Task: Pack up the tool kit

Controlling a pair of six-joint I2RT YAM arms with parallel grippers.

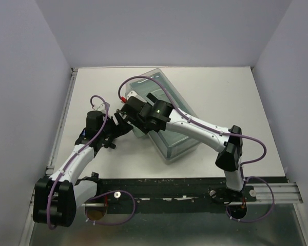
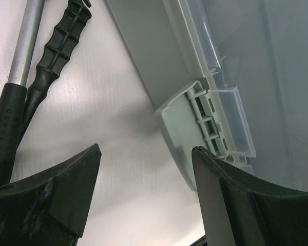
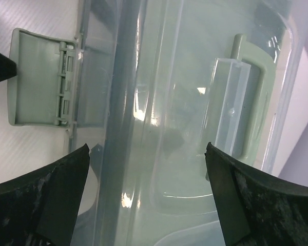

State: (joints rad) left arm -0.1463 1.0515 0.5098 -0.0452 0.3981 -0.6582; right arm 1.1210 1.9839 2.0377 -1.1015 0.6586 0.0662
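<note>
The tool kit (image 1: 179, 141) is a sage-green box under a translucent lid (image 3: 164, 102), lying aslant mid-table. Its green top handle (image 3: 252, 56) shows through the lid. A green side latch (image 3: 36, 77) sticks out from the box's left side. My right gripper (image 3: 147, 145) hangs open over the lid beside that side, holding nothing; in the top view the right gripper (image 1: 125, 108) is at the box's left edge. My left gripper (image 2: 145, 148) is open and empty over bare table, its right finger (image 2: 215, 179) next to the latch (image 2: 179, 123).
Left of the box lie a metal-shafted tool with a black dimpled grip (image 2: 13, 97) and a black ribbed handle (image 2: 59, 46). A small red piece (image 1: 122, 97) shows by the box's far left corner. White walls enclose the table (image 1: 231, 97); a dark rail (image 1: 169, 187) runs along its near edge.
</note>
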